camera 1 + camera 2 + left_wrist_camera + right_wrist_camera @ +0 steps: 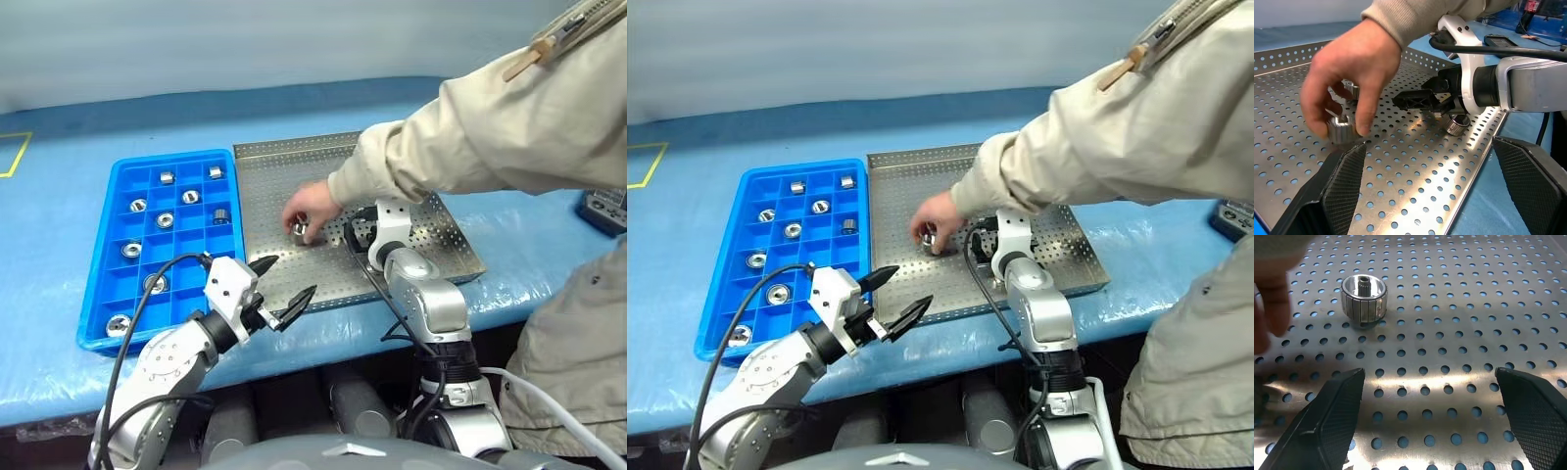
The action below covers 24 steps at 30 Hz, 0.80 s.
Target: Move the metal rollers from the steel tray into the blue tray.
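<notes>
My left hand [282, 287] hangs over the near edge of the steel tray [431, 230], fingers spread wide and holding nothing. My right hand [1425, 100] sits low over the same tray, also spread wide and empty, with one metal roller [1364, 293] standing on the perforated floor just ahead of it, not touched. A person's hand [309, 211] reaches in from the right and pinches another roller [1341, 130] against the tray floor. Several rollers [165, 220] already lie in compartments of the blue tray [103, 259] on the table [59, 225].
</notes>
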Each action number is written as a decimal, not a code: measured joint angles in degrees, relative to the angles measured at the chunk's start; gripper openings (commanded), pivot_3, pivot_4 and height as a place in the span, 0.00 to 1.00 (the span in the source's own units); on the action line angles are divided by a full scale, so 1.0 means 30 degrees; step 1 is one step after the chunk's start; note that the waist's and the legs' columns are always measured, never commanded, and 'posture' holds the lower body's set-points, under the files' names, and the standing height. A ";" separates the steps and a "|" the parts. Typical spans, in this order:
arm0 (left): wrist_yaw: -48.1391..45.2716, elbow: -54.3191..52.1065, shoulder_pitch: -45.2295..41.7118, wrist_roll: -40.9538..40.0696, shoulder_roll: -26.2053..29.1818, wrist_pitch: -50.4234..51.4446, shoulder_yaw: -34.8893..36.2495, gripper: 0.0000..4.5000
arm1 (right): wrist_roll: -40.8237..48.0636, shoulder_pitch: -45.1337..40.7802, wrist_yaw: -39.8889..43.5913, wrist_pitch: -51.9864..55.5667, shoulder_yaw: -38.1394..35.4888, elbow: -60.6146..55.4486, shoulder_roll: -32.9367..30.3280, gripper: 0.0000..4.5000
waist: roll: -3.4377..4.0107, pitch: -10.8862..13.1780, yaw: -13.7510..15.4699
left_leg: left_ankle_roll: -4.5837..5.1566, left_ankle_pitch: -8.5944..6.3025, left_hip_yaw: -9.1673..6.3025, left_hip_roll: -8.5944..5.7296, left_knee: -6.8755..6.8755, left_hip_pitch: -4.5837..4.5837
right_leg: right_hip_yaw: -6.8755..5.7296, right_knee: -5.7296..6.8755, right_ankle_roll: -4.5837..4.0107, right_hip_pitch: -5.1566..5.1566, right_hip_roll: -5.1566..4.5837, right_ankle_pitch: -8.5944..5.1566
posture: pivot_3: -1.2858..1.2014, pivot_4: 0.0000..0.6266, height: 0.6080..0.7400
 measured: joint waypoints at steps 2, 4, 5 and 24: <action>0.0108 -0.0035 -0.0001 0.0000 0.0002 0.0001 -0.0031 1.00 | 0.0001 -0.0002 0.0020 -0.0001 0.0000 -0.0001 -0.0002 1.00 | 0.0000 0.0000 0.0002 | 0.0000 0.0000 0.0000 0.0000 -0.0001 0.0000 | 0.0000 0.0000 0.0000 0.0000 0.0001 0.0000 | 0.50 0.24 1.00; 0.0227 -0.0036 -0.0001 -0.0004 0.0003 0.0001 -0.0063 1.00 | 0.0000 -0.0002 0.0041 -0.0003 0.0013 -0.0002 0.0000 1.00 | 0.0001 0.0000 0.0016 | 0.0000 0.0000 -0.0001 0.0000 -0.0006 0.0001 | 0.0000 0.0000 -0.0001 -0.0001 0.0001 0.0000 | 0.50 0.24 1.00; 0.0272 -0.0037 -0.0001 -0.0004 0.0005 0.0001 -0.0066 1.00 | 0.0000 -0.0003 0.0047 -0.0004 0.0013 -0.0004 0.0001 1.00 | 0.0001 0.0000 0.0023 | 0.0000 0.0000 -0.0001 0.0000 -0.0007 0.0001 | -0.0001 0.0000 -0.0001 -0.0002 0.0001 -0.0001 | 0.51 0.24 1.00; 0.1599 -0.0059 0.1086 0.0198 -0.0242 -0.0832 0.0520 1.00 | 0.0324 -0.1996 0.2339 -0.1128 0.2796 0.0160 0.1029 1.00 | 0.0009 0.0006 0.0661 | 0.0000 0.0001 -0.0001 0.0001 -0.0101 0.0012 | -0.0004 -0.0024 -0.0030 -0.0026 0.0002 -0.0019 | 0.53 0.24 1.00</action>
